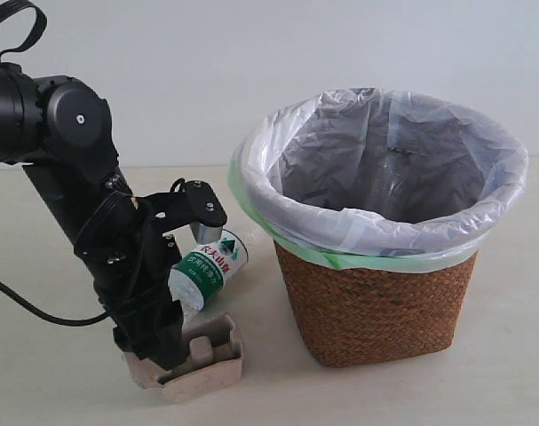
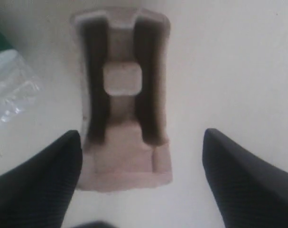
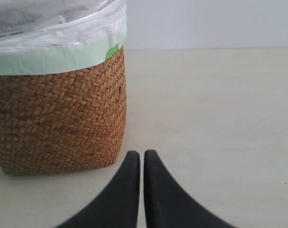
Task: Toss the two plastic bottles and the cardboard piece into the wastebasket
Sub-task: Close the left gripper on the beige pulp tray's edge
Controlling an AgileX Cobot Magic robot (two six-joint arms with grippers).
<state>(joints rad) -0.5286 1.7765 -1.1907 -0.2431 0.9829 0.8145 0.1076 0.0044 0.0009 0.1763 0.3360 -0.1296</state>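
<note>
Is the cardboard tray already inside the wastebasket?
No, the cardboard tray lies on the table, outside the wastebasket and to its side.

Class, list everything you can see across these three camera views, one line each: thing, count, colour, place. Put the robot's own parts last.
table: one, pale beige, under everything.
wastebasket: one, brown wicker, standing on the table.
bag liner: one, translucent white with green edge, folded over the wastebasket's rim.
plastic bottle: one, clear with green-and-white label, lying on the table left of the wastebasket.
cardboard piece: one, beige-grey, on the table beside the plastic bottle.
left gripper: one, black, open, fingers either side of the cardboard piece.
right gripper: one, black, shut, low beside the wastebasket.
</note>
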